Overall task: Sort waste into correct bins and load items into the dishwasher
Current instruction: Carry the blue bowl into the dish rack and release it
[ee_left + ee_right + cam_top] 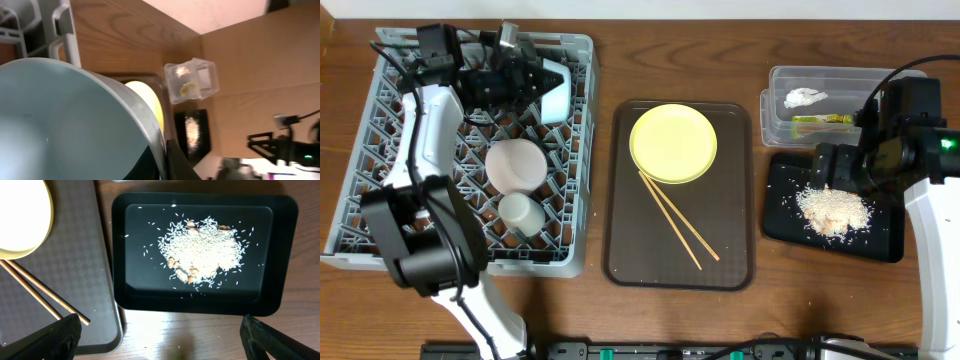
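My left gripper is shut on the rim of the light-blue bowl over the far part of the grey dish rack; the bowl fills the left wrist view. A white bowl and a small white cup stand in the rack. The yellow plate and two chopsticks lie on the brown tray. The clear tub holds the tissue and wrapper. Rice crumbs lie in the black tray. My right gripper is open and empty above it.
The brown serving tray sits between the rack and the black tray. The right arm's body hangs over the black tray's far right corner. A few stray rice grains lie on the wooden table in front of the black tray.
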You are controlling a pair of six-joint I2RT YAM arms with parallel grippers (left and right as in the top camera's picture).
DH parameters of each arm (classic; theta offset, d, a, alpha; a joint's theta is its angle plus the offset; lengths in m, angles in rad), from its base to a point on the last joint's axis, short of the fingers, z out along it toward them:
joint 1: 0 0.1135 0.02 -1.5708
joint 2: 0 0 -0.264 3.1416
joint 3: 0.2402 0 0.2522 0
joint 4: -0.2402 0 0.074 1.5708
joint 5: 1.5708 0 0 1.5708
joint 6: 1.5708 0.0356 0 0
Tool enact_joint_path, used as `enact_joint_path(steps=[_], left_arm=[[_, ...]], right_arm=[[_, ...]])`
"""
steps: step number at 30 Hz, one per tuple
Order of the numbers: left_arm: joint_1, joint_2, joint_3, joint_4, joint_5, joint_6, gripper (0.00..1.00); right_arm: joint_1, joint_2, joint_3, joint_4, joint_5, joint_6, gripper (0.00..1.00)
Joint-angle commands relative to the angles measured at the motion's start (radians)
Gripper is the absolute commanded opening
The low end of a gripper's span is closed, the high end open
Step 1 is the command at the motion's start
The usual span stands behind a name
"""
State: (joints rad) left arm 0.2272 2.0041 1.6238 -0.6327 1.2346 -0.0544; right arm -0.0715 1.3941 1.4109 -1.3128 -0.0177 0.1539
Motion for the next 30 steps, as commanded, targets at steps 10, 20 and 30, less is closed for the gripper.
enact_joint_path(steps=[10, 20, 30], left_arm=[[0.105, 0.1, 0.012, 0.024, 0.074, -0.052, 0.08], [0.181, 0.1, 0.009, 0.001, -0.064, -0.052, 0.26], [0.221, 0.086, 0.009, -0.048, -0.2, -0.052, 0.49]], right_arm=[[-0.002, -0.001, 0.013, -0.008, 0.013, 0.013, 0.99], [-0.002, -0.001, 0.013, -0.009, 0.013, 0.013, 0.99], [-0.002, -0.001, 0.013, -0.015, 0.013, 0.013, 0.99]])
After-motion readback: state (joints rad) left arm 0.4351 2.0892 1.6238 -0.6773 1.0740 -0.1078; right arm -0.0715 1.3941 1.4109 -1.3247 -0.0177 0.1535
